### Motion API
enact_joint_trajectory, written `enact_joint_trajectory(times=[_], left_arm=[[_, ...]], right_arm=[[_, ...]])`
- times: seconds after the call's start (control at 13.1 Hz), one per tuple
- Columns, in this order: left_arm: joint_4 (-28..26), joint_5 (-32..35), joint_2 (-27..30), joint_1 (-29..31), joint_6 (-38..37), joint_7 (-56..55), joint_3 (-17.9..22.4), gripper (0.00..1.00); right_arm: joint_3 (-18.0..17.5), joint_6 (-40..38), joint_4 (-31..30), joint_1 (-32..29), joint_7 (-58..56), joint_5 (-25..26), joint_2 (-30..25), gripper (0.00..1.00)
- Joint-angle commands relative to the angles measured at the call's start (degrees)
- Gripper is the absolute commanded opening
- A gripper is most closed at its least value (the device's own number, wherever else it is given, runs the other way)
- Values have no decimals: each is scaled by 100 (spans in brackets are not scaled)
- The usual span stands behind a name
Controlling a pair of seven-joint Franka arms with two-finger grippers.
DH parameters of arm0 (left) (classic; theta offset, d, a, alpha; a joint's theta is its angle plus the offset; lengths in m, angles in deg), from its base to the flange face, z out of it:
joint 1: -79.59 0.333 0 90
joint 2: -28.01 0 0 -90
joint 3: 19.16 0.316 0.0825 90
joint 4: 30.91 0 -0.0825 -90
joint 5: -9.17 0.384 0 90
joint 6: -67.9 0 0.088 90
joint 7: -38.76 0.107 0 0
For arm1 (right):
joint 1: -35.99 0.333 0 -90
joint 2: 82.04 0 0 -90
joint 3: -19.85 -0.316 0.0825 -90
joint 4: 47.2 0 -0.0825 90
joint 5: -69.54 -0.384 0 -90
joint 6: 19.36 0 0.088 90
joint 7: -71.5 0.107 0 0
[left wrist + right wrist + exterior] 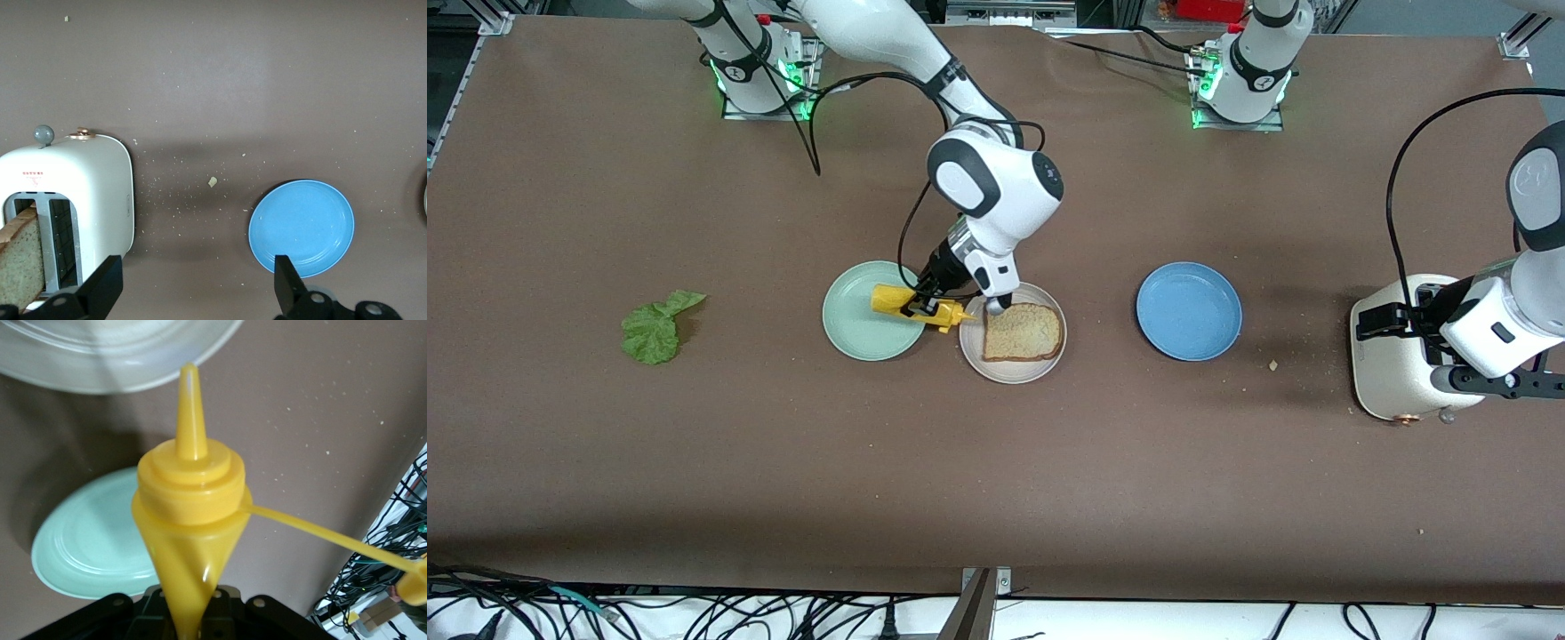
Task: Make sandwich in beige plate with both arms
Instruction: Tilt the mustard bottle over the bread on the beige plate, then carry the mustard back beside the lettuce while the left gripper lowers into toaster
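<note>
One brown bread slice (1023, 332) lies flat in the beige plate (974, 356). The green lettuce leaf (655, 329) rests on the table toward the right arm's end. My right gripper (922, 302) is shut on a yellow squeeze bottle (920, 308), tilted over the gap between the mint green plate (863, 320) and the beige plate. In the right wrist view the bottle (190, 493) points its bare nozzle at the beige plate's rim (100, 360), its cap hanging on a strap. My left gripper (1400, 351) waits open over the toaster (1392, 373). A bread slice (20, 260) stands in the toaster's slot.
An empty blue plate (1189, 311) lies between the beige plate and the white toaster (80, 200). Crumbs dot the brown table near the toaster. Cables hang along the table edge nearest the front camera.
</note>
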Motion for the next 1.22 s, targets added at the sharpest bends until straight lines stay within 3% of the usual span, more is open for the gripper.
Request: enact_joint_trajectory(times=[0.0,0.38,0.54,0.84,1.15], left_arm=[[-50,202,37,6,65,-74,-22,100],[-199,228,10,269,232,40,-5,100],[-322,569,36,375,241,170,-13,100],[-454,677,46,866,311,1127,-22,100],[-1103,572,168,1376,916,1787,-31,100]], right_arm=[[78,-166,365,111,132,162,318,0],[78,-148,506,111,141,153,442,0],[122,-288,638,68,89,57,320,0],[113,-306,630,-739,-603,-1233,-654,0],[105,-218,121,-1916,-2042,-2577,-1718,0]])
